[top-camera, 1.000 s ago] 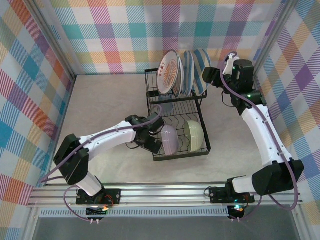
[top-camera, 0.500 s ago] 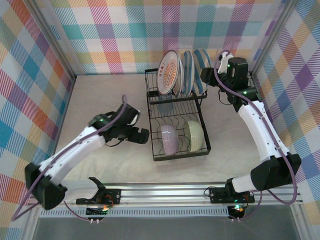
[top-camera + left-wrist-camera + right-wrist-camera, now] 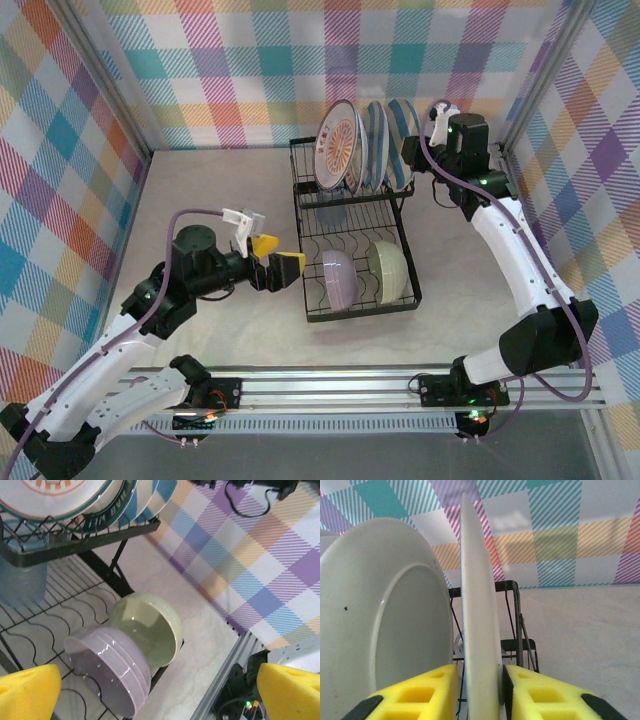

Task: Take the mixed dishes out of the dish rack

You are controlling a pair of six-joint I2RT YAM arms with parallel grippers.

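The black wire dish rack [image 3: 352,300] stands mid-table. Its upper basket holds the sunburst plate [image 3: 338,145] and two striped plates [image 3: 376,130]. My right gripper [image 3: 414,152] is shut on the rightmost striped plate [image 3: 403,125]. In the right wrist view that plate's rim [image 3: 479,605] stands edge-on between my yellow fingers [image 3: 415,692]. The lavender bowl [image 3: 338,277] and the pale green bowl [image 3: 388,268] lean on the lower tray. My left gripper [image 3: 278,268] hangs open and empty just left of the tray. The glass tumbler [image 3: 22,580] sits under the upper basket, beside the lavender bowl [image 3: 107,672].
Bare table [image 3: 220,200] spreads left of the rack, with a narrower strip on its right [image 3: 450,260]. Plaid walls close in on three sides. The aluminium rail [image 3: 330,385] carrying both arm bases runs along the near edge.
My left arm has risen well above the table, its gripper still open. My right gripper has slid onto the rightmost striped plate and closed around its rim.
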